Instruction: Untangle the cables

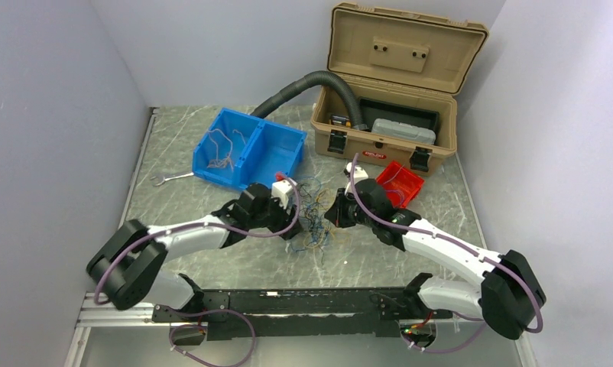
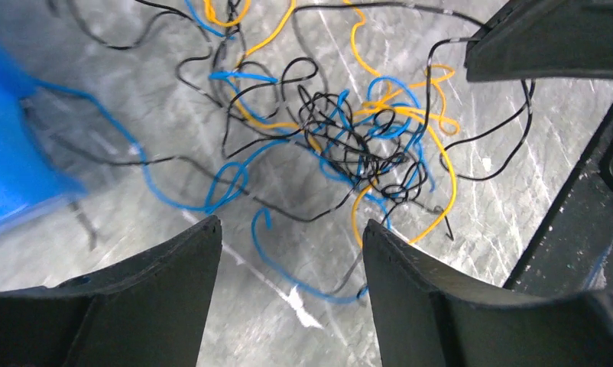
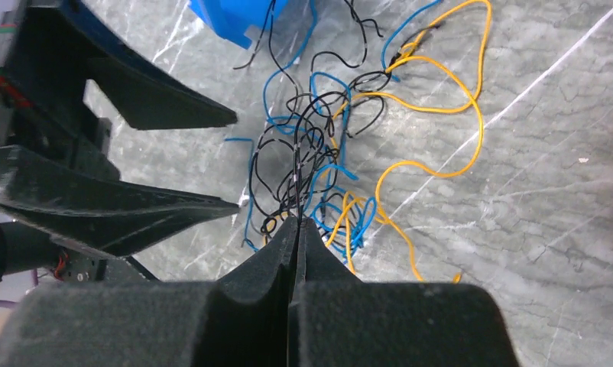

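Note:
The cables (image 1: 312, 218) lie as a tangle of thin black, blue and yellow wires on the marble table between both arms. In the left wrist view the knot (image 2: 349, 138) sits just beyond my left gripper (image 2: 290, 225), which is open; a loose blue strand (image 2: 288, 271) lies on the table between its fingers, untouched. My right gripper (image 3: 297, 222) is shut, and a black cable (image 3: 297, 164) rises straight out of its tips into the knot (image 3: 319, 153). Yellow loops (image 3: 441, 99) spread to the right. From above, the left gripper (image 1: 297, 222) and right gripper (image 1: 330, 216) face each other across the tangle.
A blue two-compartment bin (image 1: 246, 149) holding whitish wires stands behind the left arm. An open tan toolbox (image 1: 387, 107) with a black corrugated hose (image 1: 303, 84) is at the back. A small red bin (image 1: 400, 183) sits behind the right gripper, a wrench (image 1: 170, 178) at the left.

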Robot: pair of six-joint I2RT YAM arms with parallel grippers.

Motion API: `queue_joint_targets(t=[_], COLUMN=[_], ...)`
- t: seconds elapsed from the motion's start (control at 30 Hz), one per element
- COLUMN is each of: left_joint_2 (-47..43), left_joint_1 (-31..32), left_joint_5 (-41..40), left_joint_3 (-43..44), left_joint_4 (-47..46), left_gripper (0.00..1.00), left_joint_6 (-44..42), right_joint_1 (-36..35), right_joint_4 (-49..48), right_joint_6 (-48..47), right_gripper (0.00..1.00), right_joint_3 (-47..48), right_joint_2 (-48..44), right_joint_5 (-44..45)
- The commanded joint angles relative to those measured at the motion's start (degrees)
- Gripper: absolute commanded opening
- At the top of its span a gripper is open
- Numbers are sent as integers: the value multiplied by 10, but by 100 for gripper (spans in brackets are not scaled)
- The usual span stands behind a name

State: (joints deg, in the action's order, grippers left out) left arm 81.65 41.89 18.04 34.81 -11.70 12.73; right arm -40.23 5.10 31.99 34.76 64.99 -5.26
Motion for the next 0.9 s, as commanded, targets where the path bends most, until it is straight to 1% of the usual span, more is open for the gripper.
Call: queue_joint_targets(t=[0.0, 0.07, 0.1, 0.17, 0.23, 0.3, 0.4, 0.53, 0.63, 0.73, 0.87], left_joint_2=[-121, -164, -172, -167, -143, -117, -79, -31, -6, -1, 6], left_joint_1=[3, 0, -3, -5, -5, -5, -4, -3, 1, 10, 20], left_joint_5=[-104, -140, -141, -140, -137, -134, -144, -174, -177, -179, -172], left_joint_3=[-61, -91, -91, -58, -11, 25, 57, 90, 109, 106, 99], left_joint_4=[-69, -86, -83, -31, 34, 77, 111, 161, 176, 173, 153], left_gripper=[73, 77, 78, 79, 79, 79, 80, 78, 75, 73, 67], left_joint_6=[2, 18, 29, 63, 103, 125, 138, 144, 156, 167, 177], right_joint_1=[-3, -3, -4, -4, -6, -6, -6, -5, -6, -5, -6], right_joint_4=[7, 5, 11, 29, 42, 53, 90, 160, 186, 201, 186], right_joint_6=[-13, -12, -11, -9, -2, 7, 20, 25, 27, 39, 41], right_gripper=[0, 0, 0, 0, 0, 0, 0, 0, 0, 0, 0], right_joint_3=[16, 11, 10, 8, -6, -27, -48, -46, -45, -50, -66], right_joint_2=[-19, -17, -15, -14, -24, -46, -97, -161, -188, -201, -220], right_joint_5=[16, 15, 15, 15, 16, 16, 40, 94, 110, 115, 106])
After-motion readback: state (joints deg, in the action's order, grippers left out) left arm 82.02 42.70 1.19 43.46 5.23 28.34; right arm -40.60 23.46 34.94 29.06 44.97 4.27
